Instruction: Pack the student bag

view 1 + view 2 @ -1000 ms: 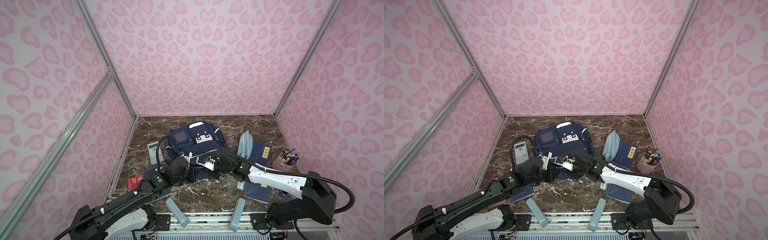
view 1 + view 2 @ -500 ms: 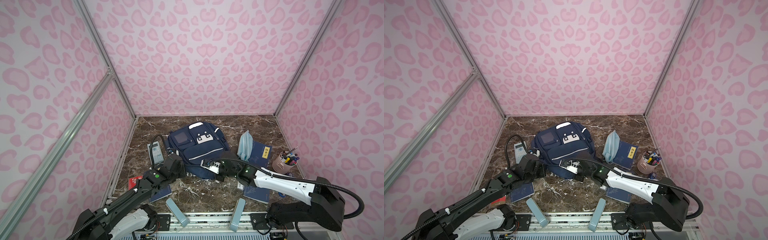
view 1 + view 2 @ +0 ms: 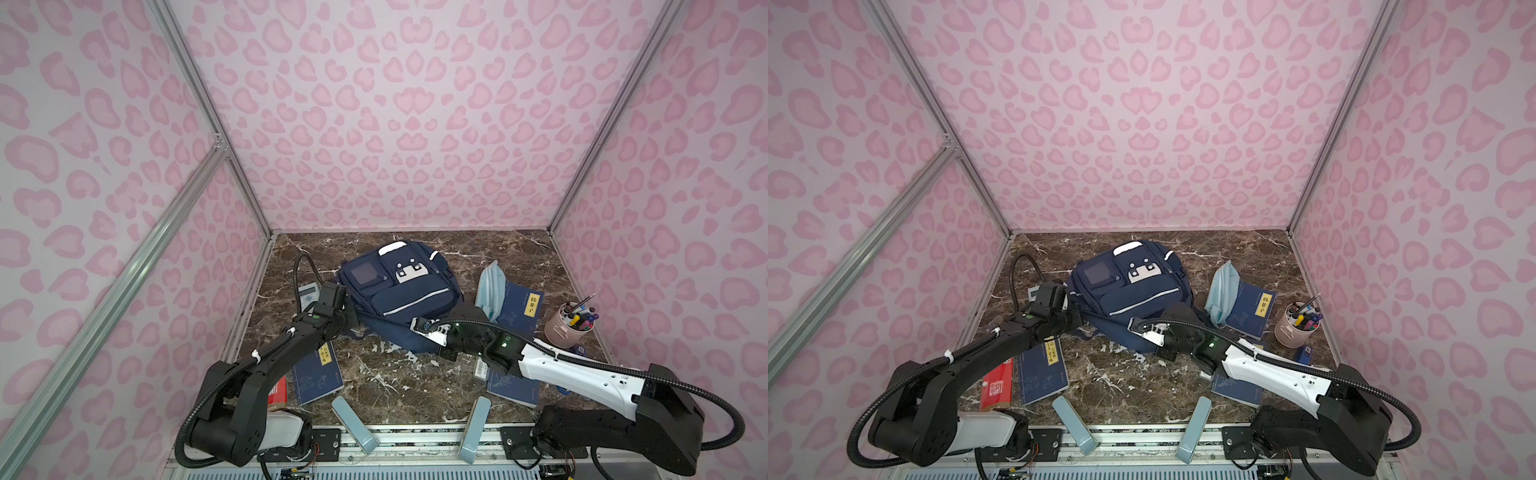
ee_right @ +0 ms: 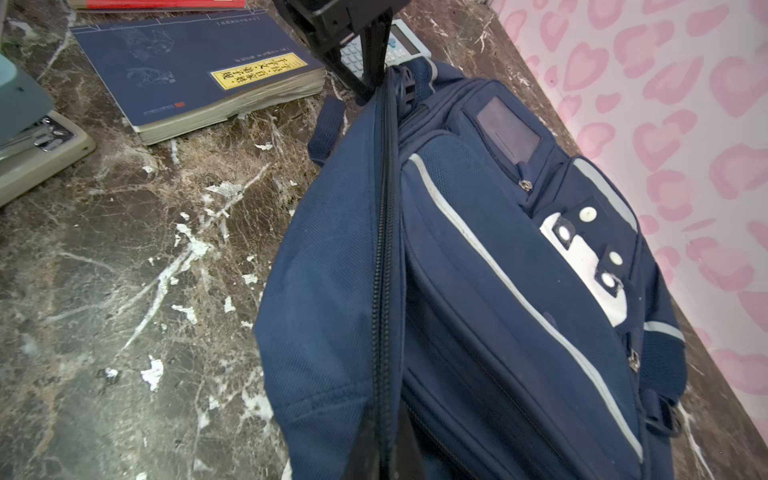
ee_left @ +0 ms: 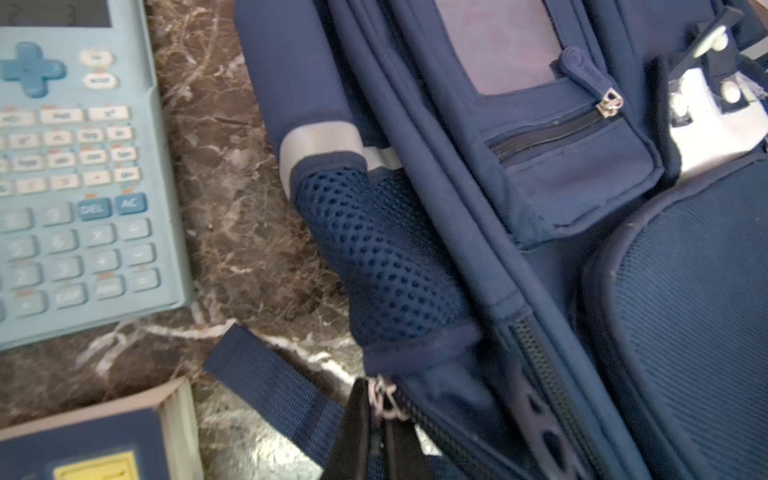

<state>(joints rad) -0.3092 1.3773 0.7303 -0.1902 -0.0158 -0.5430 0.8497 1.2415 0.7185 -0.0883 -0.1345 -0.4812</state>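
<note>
The navy student bag lies front-up in the middle of the marble table in both top views. My left gripper is at the bag's left side, shut on a small metal zipper pull below the mesh side pocket. My right gripper is at the bag's near right corner, shut on the zipper seam. That seam runs taut and closed between the two grippers. The left gripper shows at its far end in the right wrist view.
A light-blue calculator lies left of the bag. A blue book and a red one are at the front left. Two more blue books, a light-blue pouch and a pink pen cup are on the right.
The bag was bunched up between the grippers and now lies flatter. The grippers have drawn apart along the zipper seam. The right jaws have closed on the seam.
</note>
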